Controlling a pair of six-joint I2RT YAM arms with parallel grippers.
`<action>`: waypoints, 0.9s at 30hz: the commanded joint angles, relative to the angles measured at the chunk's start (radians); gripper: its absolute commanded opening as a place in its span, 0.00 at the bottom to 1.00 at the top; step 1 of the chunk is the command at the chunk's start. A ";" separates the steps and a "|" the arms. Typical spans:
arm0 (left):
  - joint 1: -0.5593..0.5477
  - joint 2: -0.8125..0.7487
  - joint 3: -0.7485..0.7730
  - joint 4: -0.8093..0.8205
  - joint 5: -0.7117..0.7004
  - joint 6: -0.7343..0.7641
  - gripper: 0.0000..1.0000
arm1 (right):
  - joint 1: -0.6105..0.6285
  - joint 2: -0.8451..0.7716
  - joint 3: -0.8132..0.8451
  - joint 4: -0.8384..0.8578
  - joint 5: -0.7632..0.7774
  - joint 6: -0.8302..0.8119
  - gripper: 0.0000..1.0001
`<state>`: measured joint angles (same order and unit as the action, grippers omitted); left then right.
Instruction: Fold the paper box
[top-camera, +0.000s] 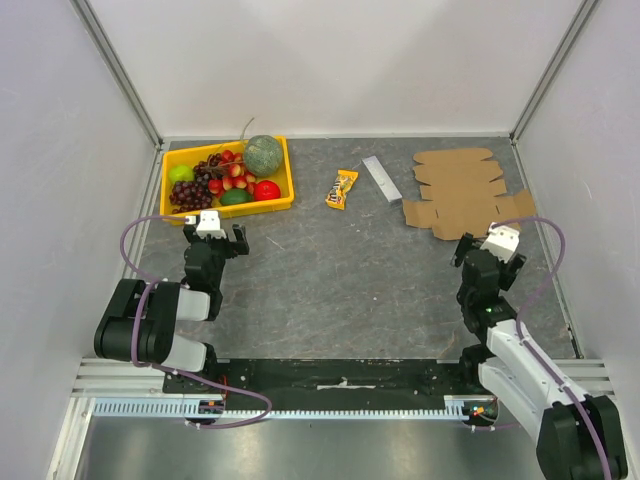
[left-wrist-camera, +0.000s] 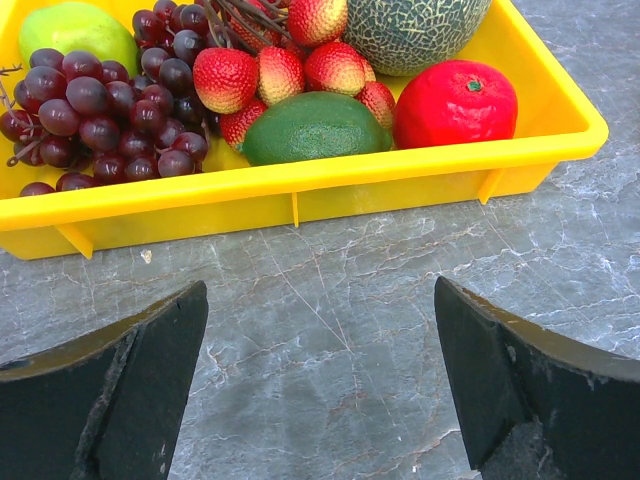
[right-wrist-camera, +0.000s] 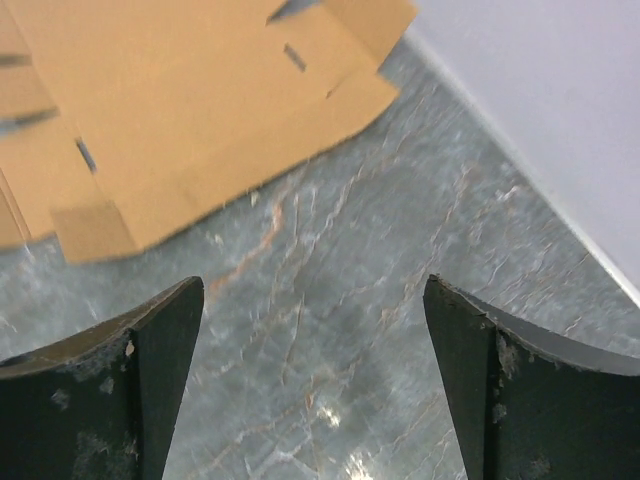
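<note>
The flat paper box (top-camera: 455, 190) lies just beyond the right gripper (top-camera: 489, 250), whose jaws gape wide, holding nothing.

The left arm (top-camera: 150, 320) sits folded at 8 o'clock in the overhead view. The left gripper (top-camera: 225, 238) aims toward 12, fingers (left-wrist-camera: 120, 390) spread wide, empty. The right arm (top-camera: 520, 365) reaches from 5 o'clock toward 12. The right gripper (top-camera: 490, 250) is equally wide and empty.
</note>
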<state>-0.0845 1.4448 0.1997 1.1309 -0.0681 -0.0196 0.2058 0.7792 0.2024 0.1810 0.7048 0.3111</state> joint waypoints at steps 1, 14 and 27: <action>0.006 0.003 0.020 0.029 0.007 0.040 1.00 | 0.003 -0.052 0.112 -0.072 0.157 0.087 0.98; 0.005 0.000 0.017 0.032 0.005 0.041 1.00 | 0.001 -0.101 0.178 -0.295 0.220 0.280 0.98; 0.002 0.002 0.017 0.030 0.002 0.041 1.00 | -0.039 0.075 0.321 -0.388 -0.077 0.309 0.98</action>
<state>-0.0845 1.4448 0.1997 1.1309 -0.0685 -0.0196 0.1905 0.8234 0.4492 -0.1654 0.7364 0.5800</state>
